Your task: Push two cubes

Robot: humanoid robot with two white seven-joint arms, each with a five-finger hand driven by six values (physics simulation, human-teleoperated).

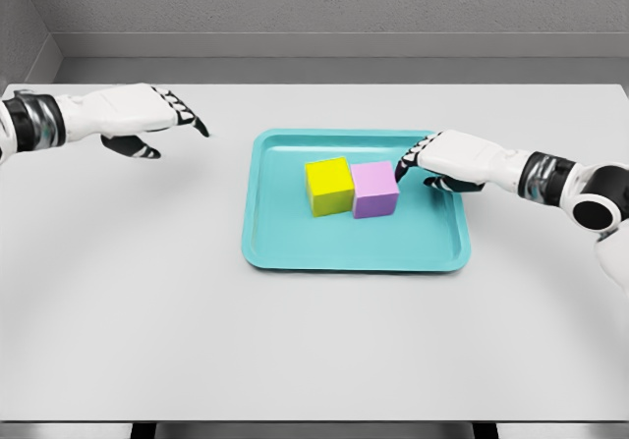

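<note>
The right hand (432,161), fingers held flat together and holding nothing, touched the purple cube (375,189) beside the yellow cube (329,186) on the blue tray (295,247), so it should push slow and straight, while the left hand (147,115) hung open above the worktop (128,292).

bare simulated lab: grey walls (324,2), white table (295,341).

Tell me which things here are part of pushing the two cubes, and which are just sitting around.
Part of the job:
yellow cube, on the tray
purple cube, beside it and touching it
right hand, fingertips at the purple cube's right side
teal tray, holding both cubes

Just there:
left hand, open, resting away from the tray
white table
</note>
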